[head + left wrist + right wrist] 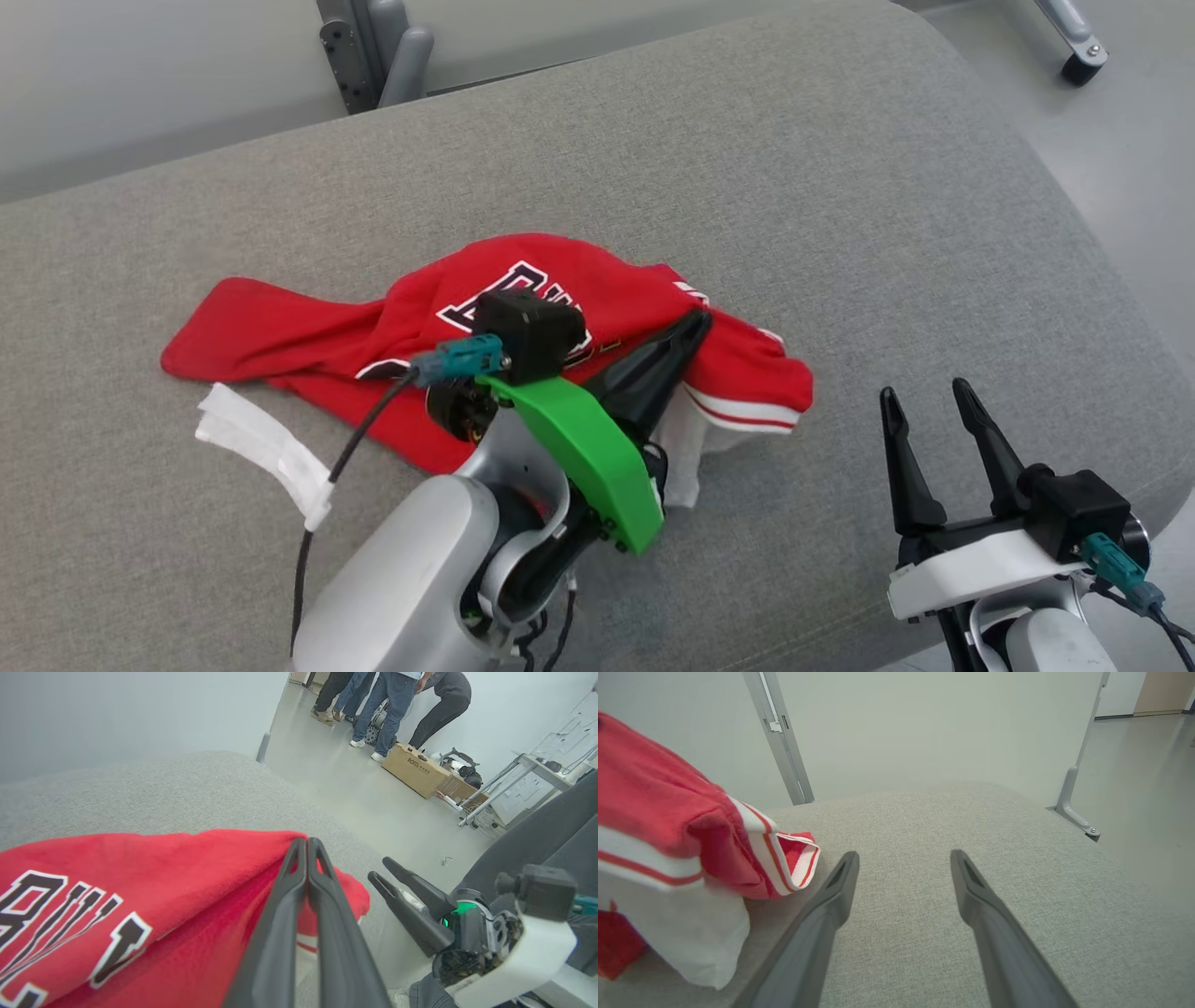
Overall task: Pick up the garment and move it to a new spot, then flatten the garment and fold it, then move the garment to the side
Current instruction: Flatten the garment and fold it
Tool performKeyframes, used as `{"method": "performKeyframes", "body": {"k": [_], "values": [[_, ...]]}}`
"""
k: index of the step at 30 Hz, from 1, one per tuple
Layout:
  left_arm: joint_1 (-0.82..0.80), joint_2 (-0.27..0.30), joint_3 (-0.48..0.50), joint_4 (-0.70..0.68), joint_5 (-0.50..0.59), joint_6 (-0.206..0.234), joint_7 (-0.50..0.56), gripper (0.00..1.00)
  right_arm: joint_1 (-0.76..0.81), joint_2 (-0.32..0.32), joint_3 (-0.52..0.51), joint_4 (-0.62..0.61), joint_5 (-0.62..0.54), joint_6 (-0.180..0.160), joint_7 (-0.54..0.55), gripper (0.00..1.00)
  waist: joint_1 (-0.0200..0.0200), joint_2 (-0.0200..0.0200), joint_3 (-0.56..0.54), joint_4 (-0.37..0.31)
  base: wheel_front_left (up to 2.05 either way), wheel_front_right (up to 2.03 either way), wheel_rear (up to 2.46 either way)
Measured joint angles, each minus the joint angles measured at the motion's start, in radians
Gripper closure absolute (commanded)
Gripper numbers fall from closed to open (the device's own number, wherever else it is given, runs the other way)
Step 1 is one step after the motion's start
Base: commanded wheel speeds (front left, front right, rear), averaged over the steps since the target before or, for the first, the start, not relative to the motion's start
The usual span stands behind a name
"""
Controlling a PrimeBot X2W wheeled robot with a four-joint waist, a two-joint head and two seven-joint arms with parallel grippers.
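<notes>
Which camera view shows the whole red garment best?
The head view: it takes in the red garment almost edge to edge, crumpled on the grey cushion, though the left arm covers part. The left wrist view gives close lettering and a fold; the right wrist view, a striped hem and white fabric.

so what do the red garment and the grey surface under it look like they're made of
The red garment looks like soft knit cloth, perhaps cotton or a fleece blend. It is matte, slightly fuzzy in the left wrist view, and drapes in loose folds. The grey surface looks like padded upholstery in a coarse weave, matte, with a flecked texture and rounded edges.
</notes>
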Motion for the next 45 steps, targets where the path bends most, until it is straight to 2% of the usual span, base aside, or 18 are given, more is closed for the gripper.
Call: {"method": "performKeyframes", "body": {"k": [3, 7, 9, 10, 14, 22, 26, 33, 41, 42, 43, 44, 45], "values": [[-0.031, -0.034, 0.039, -0.004, -0.091, 0.008, 0.015, 1.00, -0.007, 0.001, 0.011, 0.004, 0.000, 0.000, 0.000, 0.00, 0.0000, 0.0000, 0.001, -0.009, 0.00, 0.00, 0.00], [-0.075, -0.047, 0.068, 0.030, -0.143, 0.034, 0.037, 1.00, -0.016, 0.000, 0.015, 0.005, 0.001, 0.000, 0.000, 0.00, 0.0000, 0.0000, 0.004, -0.021, 0.00, 0.00, 0.00], [-0.132, -0.054, 0.108, 0.128, -0.173, 0.069, 0.030, 1.00, -0.021, 0.000, 0.023, 0.007, 0.010, 0.000, 0.000, 0.00, 0.0000, 0.0000, 0.015, -0.035, 0.00, 0.00, 0.00], [-0.132, -0.054, 0.108, 0.128, -0.173, 0.069, 0.030, 1.00, -0.021, 0.000, 0.023, 0.007, 0.010, 0.000, 0.000, 0.00, 0.0000, 0.0000, 0.015, -0.035, 0.00, 0.00, 0.00], [-0.233, -0.055, 0.166, 0.305, -0.157, 0.108, -0.012, 1.00, -0.047, 0.000, 0.045, 0.006, 0.027, 0.000, 0.000, 0.00, 0.0000, 0.0000, 0.040, -0.056, 0.00, 0.00, 0.00], [-0.380, 0.058, 0.146, 0.669, 0.007, 0.094, -0.141, 1.00, -0.094, -0.001, 0.090, 0.009, 0.085, 0.000, 0.000, 0.00, 0.0000, 0.0000, 0.114, -0.120, 0.00, 0.00, 0.00], [-0.410, 0.084, 0.126, 0.795, 0.054, 0.073, -0.213, 1.00, -0.098, -0.001, 0.102, 0.008, 0.100, 0.000, 0.000, 0.00, 0.0000, 0.0000, 0.156, -0.152, 0.00, 0.00, 0.00], [-0.452, 0.077, 0.092, 0.934, 0.086, 0.021, -0.297, 1.00, -0.100, -0.001, 0.089, 0.008, 0.109, 0.000, 0.000, 0.00, 0.0000, 0.0000, 0.209, -0.189, 0.00, 0.00, 0.00], [-0.488, -0.002, 0.060, 1.020, 0.091, -0.038, -0.366, 1.00, -0.119, 0.000, 0.080, 0.010, 0.092, 0.000, 0.000, 0.00, 0.0000, 0.0000, 0.203, -0.173, 0.00, 0.00, 0.00], [-0.490, -0.010, 0.058, 1.026, 0.091, -0.045, -0.374, 0.94, -0.119, 0.000, 0.079, 0.010, 0.087, 0.000, 0.000, 0.00, 0.0000, 0.0000, 0.199, -0.169, 0.00, 0.00, 0.00], [-0.493, -0.018, 0.053, 1.032, 0.089, -0.050, -0.382, 0.67, -0.119, 0.000, 0.076, 0.011, 0.086, 0.000, 0.000, 0.00, 0.0000, 0.0000, 0.194, -0.165, 0.00, 0.00, 0.00], [-0.495, -0.026, 0.049, 1.037, 0.088, -0.055, -0.389, 0.51, -0.119, 0.000, 0.074, 0.012, 0.083, 0.000, 0.000, 0.00, 0.0000, 0.0000, 0.189, -0.161, 0.00, 0.00, 0.00], [-0.496, -0.034, 0.046, 1.039, 0.086, -0.059, -0.395, 0.02, -0.118, 0.000, 0.072, 0.012, 0.078, 0.000, 0.000, 0.00, 0.0000, 0.0000, 0.183, -0.157, 0.00, 0.00, 0.00]]}}
